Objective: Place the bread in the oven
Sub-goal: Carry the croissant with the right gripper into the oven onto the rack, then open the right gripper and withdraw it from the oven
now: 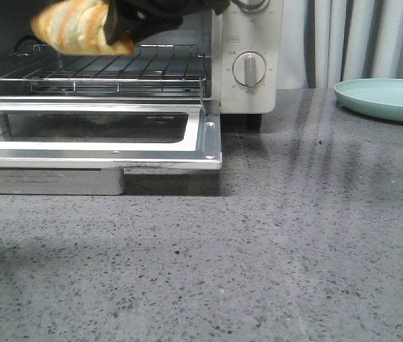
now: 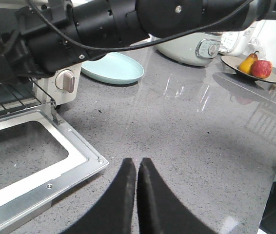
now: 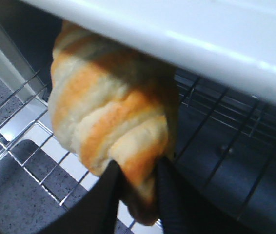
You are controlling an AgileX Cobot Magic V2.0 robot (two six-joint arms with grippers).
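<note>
now: bread point(image 1: 79, 27) gripped in right claw point(image 3: 137, 187), hanging in the oven point(image 1: 248, 68) mouth just above the wire rack point(image 1: 127, 71).
pinched by one end only, most of the roll sticking out past the fingers; could pivot or slip if released high, landing near the rack's front edge or on the open door point(image 1: 98, 135). top of opening sits close over the roll, risk of scraping. left claw point(image 2: 137, 168) pressed together on nothing, low over the table point(image 2: 187, 122), well apart.
</note>
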